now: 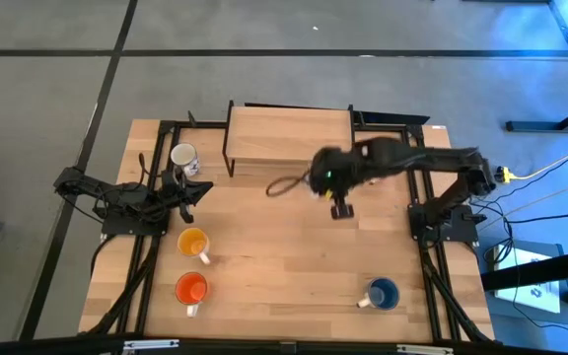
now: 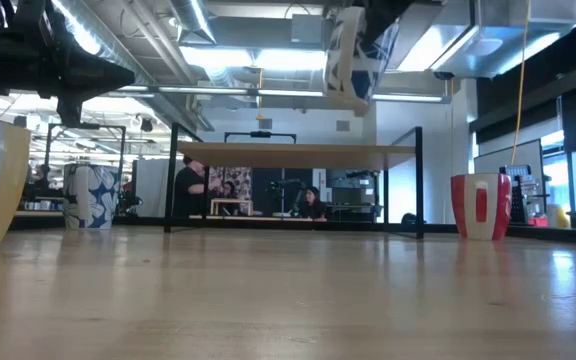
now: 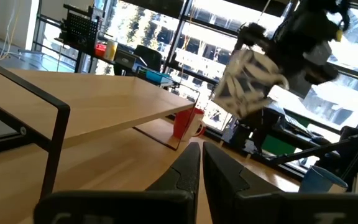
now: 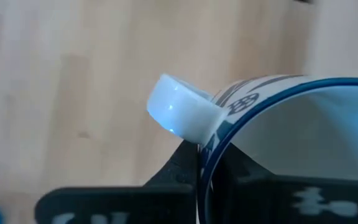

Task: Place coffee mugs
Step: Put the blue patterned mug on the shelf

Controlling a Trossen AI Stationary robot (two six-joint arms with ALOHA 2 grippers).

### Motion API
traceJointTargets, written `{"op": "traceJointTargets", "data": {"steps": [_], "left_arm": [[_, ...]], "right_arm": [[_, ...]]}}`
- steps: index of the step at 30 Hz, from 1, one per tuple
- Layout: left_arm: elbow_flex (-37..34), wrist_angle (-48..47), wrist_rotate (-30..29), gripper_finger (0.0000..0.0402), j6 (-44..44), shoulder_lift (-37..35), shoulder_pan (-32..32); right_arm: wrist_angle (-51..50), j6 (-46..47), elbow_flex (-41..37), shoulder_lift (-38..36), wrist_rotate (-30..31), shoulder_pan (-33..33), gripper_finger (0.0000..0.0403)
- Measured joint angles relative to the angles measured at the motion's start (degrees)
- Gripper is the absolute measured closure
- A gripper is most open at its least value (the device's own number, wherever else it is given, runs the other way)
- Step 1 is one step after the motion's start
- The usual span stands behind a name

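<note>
Shelf (image 1: 289,138) stood at table's (image 1: 284,266) back edge; one mug (image 1: 184,157) just left of it, two mugs (image 1: 194,243) front-left, one mug (image 1: 383,293) front-right.

Right claw (image 1: 340,209) raised mid-table, clamped on a load, left claw (image 1: 197,189) closed, held still above the table

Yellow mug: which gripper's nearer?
Left. The left gripper sits shut just behind the yellow mug, on the table's left side. The right gripper is far across, near the wooden shelf, holding up a white printed mug.
</note>
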Motion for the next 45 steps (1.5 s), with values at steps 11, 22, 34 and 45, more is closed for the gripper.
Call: {"op": "traceJointTargets", "data": {"steps": [11, 22, 34, 45], "left_arm": [[0.0, 0.0, 0.0, 0.0388, 0.0, 0.0, 0.0], [0.0, 0.0, -0.4, 0.0388, 0.0, 0.0, 0.0], [0.0, 0.1, -3.0, 0.0388, -0.5, 0.0, 0.0], [0.0, 0.1, -3.2, 0.0388, -1.5, 0.0, 0.0]], "right_arm": [[-3.2, -9.6, 6.2, 0.1, 1.6, -17.7, 0.0398], [-2.0, -18.5, 6.2, 2.8, -5.6, -35.5, 0.0398], [-2.4, -20.0, 6.2, 7.8, -10.2, -40.0, 0.0398], [-3.6, -19.9, 6.3, 9.0, -12.0, -41.2, 0.0396]]}}
